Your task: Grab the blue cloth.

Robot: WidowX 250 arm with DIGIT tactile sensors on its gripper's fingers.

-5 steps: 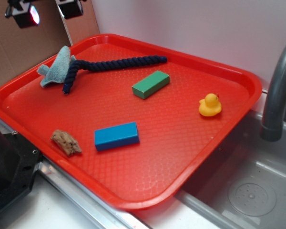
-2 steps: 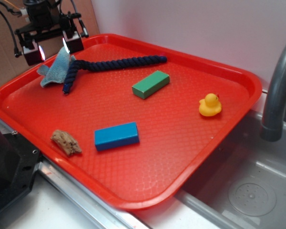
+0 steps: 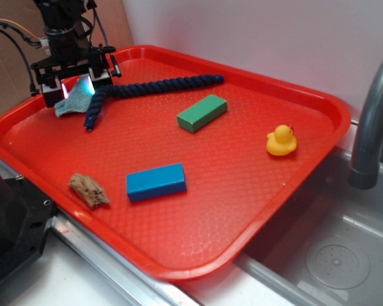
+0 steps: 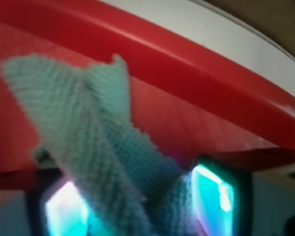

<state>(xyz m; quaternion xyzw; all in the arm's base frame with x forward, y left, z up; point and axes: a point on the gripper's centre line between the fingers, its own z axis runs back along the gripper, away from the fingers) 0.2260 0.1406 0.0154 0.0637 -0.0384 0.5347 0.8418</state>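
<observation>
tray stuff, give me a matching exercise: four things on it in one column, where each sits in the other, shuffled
Things:
1. blue cloth
2. yellow duck
3. brown chunk
4. green block

Places:
A. near the tray's right edge, close to the sink
B. near the tray's front left edge, left of the blue block
C. far left corner, between the end effector fingers
D. middle of the tray, just in front of the navy rope

Pairs: 1-C, 2-A, 3-B, 4-D
</observation>
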